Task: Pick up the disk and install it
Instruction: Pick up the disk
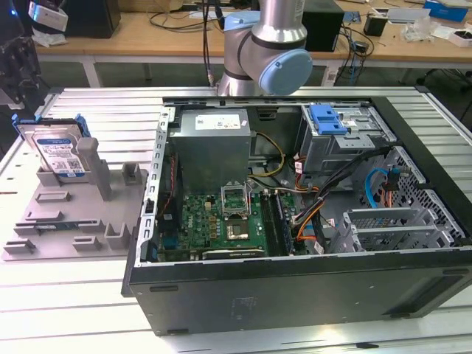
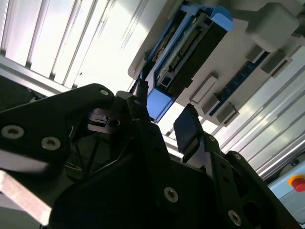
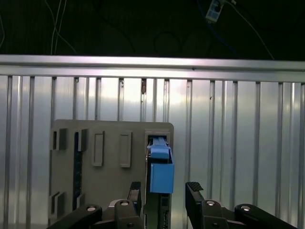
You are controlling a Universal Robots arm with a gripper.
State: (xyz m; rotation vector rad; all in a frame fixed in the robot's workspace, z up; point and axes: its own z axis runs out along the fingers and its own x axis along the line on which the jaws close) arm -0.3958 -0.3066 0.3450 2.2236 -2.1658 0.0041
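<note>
Disk (image 1: pixel 60 153) stands on edge in a slot of the grey fixture plate (image 1: pixel 70 215), label facing out, leaning back a little, blue carrier framing it. The plate lies on the ribbed aluminium table (image 1: pixel 81 302), on the exterior view's left of the open computer case (image 1: pixel 295 295) and just beside it. Gripper (image 3: pixel 164 194) sits over the disk's upper edge. In both wrist views the fingers (image 3: pixel 193 193) are spread, one to each side of the blue carrier, with a gap showing on either side, so nothing is pinched. In the second wrist view the disk's connector edge shows, and the carrier's blue end lies between the two black fingertips. Arm (image 1: pixel 269 55) reaches in from behind the case, its blue-capped joint above the case's rear wall. Inside the case: grey power supply (image 1: pixel 214 144), green motherboard (image 1: pixel 221 221), and a metal drive cage (image 1: pixel 346 144) with a blue bracket on top, on the exterior view's right.
</note>
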